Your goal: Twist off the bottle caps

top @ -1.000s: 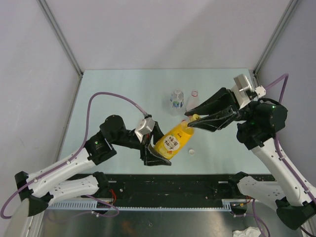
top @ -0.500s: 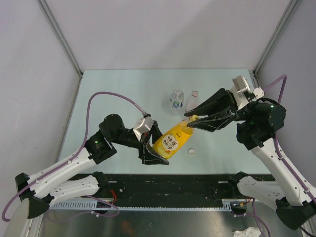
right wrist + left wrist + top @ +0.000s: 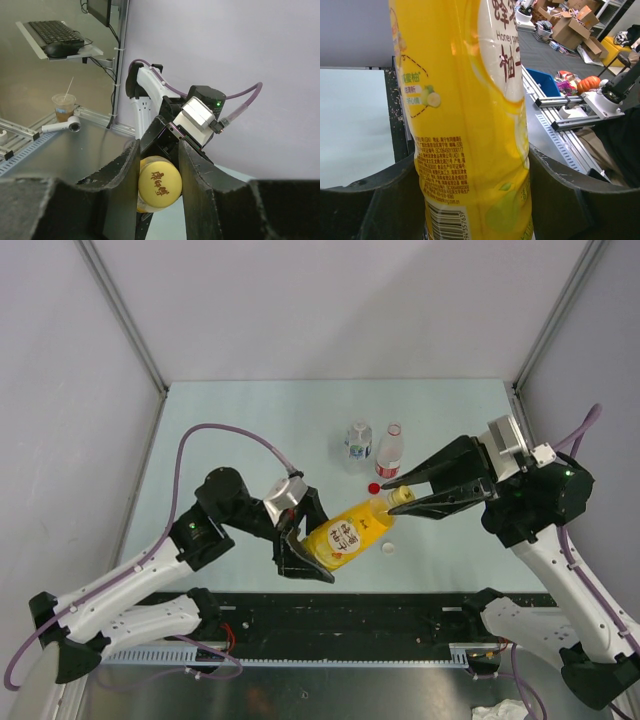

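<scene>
My left gripper (image 3: 312, 548) (image 3: 475, 200) is shut on the body of the orange-yellow bottle (image 3: 345, 533) (image 3: 465, 115) and holds it tilted above the table, neck pointing right. The bottle's yellow cap (image 3: 397, 499) (image 3: 159, 186) sits between the fingers of my right gripper (image 3: 402, 498) (image 3: 158, 160), which is shut on it. A clear bottle with a blue-green label (image 3: 358, 446) and one with a red label (image 3: 391, 453) stand upright at mid-table. A red cap (image 3: 374, 487) and a white cap (image 3: 388, 547) lie loose on the table.
The pale green table (image 3: 240, 430) is walled in by grey panels left, right and behind. A black rail (image 3: 350, 615) runs along the near edge by the arm bases. The left arm's purple cable (image 3: 215, 430) arcs over the table's left half.
The yellow bottle has swung flatter and shifted slightly nearer with both grippers on it. The right arm has drawn back to the right, uncovering the red-label bottle and the red cap.
</scene>
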